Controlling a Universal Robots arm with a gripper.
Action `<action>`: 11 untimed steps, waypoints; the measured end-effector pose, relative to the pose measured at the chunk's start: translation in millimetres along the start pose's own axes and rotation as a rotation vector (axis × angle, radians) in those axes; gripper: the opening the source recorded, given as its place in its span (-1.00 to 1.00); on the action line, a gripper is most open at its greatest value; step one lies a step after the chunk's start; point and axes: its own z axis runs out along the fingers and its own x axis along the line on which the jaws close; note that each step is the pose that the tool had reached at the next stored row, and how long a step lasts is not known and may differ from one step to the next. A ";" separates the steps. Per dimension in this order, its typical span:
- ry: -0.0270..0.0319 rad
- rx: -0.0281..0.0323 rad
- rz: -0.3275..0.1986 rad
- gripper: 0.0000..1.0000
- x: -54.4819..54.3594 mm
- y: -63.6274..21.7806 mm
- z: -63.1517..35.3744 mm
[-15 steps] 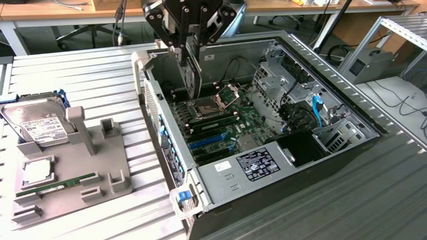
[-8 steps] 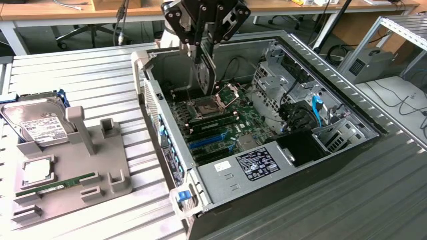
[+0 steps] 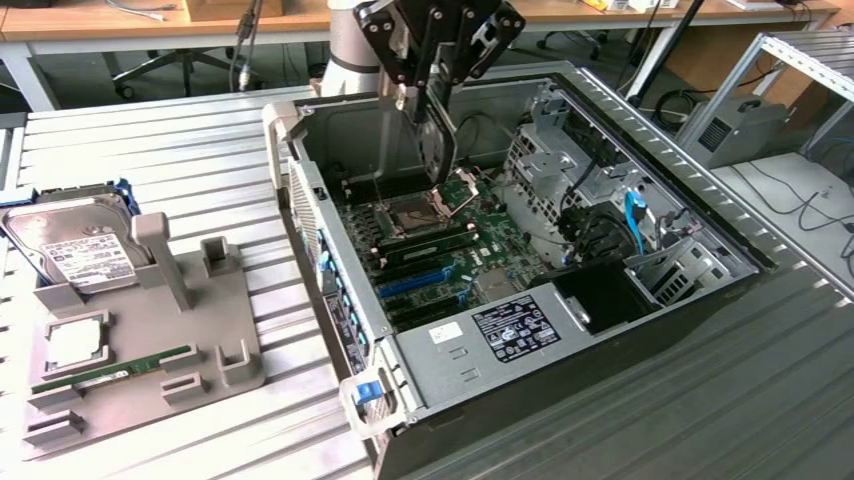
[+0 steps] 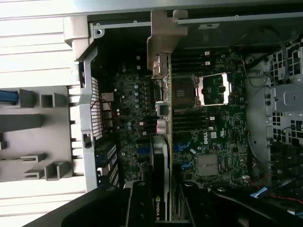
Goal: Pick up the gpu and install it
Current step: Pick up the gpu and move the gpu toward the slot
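Note:
The gpu (image 3: 437,150), a thin dark card, hangs on edge above the motherboard (image 3: 467,240) inside the open computer case (image 3: 334,300). My gripper (image 3: 430,85) is shut on the card's upper part, near the case's back wall. In the wrist view the gpu (image 4: 160,151) shows edge-on, with its silvery bracket (image 4: 163,42) toward the case's rear panel and a maker's label between my fingers (image 4: 137,205). It hangs over the board beside the open CPU socket (image 4: 208,90), apart from the blue slots (image 3: 416,285).
A grey fixture tray (image 3: 200,330) at the exterior view's left holds a hard drive (image 3: 74,250), a silver chip (image 3: 78,340) and a green memory stick (image 3: 114,368). Drive cages and cables (image 3: 601,220) line the case's right side. The power supply (image 3: 514,325) sits at its near end.

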 end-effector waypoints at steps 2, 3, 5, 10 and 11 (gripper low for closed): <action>0.0000 0.0000 -0.001 -0.47 -10.8 1.5 0.3; 0.0000 -0.0001 -0.001 -0.47 -14.5 2.0 0.4; 0.0001 -0.0001 -0.003 -0.47 -26.6 3.5 0.8; 0.0003 -0.0002 -0.008 -0.47 -53.0 6.5 1.5; 0.0003 -0.0002 -0.009 -0.47 -57.4 7.0 1.6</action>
